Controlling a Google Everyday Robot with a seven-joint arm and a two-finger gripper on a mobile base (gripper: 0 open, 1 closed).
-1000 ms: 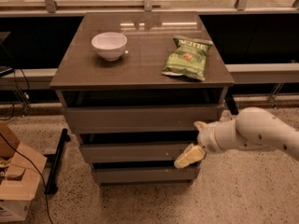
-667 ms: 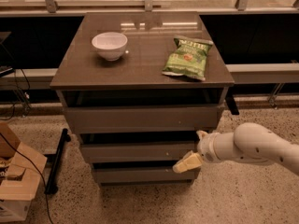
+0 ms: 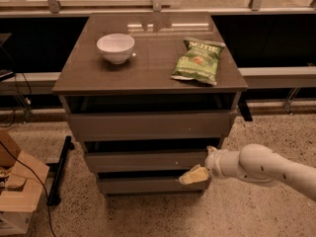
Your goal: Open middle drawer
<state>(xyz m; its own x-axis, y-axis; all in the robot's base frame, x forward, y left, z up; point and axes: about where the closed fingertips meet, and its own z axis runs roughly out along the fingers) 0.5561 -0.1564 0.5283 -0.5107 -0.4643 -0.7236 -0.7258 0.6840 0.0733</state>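
A dark brown bench (image 3: 148, 78) with three flat, handleless drawer fronts stacked beneath its top fills the middle of the view. The middle drawer (image 3: 145, 161), the one to open, is the medium-sized front. It looks closed or nearly so.

A white robot arm (image 3: 261, 164) reaches in from the right of the middle drawer, low down. The tallest drawer front (image 3: 148, 126) sits directly above the middle drawer, with a dark gap between them. The smallest drawer front (image 3: 143, 184) sits directly below it.

A green chip bag (image 3: 198, 60) lies on the bench top, above the middle drawer's right half. A white bowl (image 3: 116, 47) stands above its left half, well apart from the bag.

The pale yellow pincer (image 3: 194, 175) is at the middle drawer's lower right corner, over the seam with the smallest front. It is fully open, and nothing is seen held in it.

Judgement: with no handle, the pincer needs purchase on an edge of the middle drawer, not the front below. It should catch that lip firmly, then pull straight outward and level, since an off-centre pull may skew the drawer.
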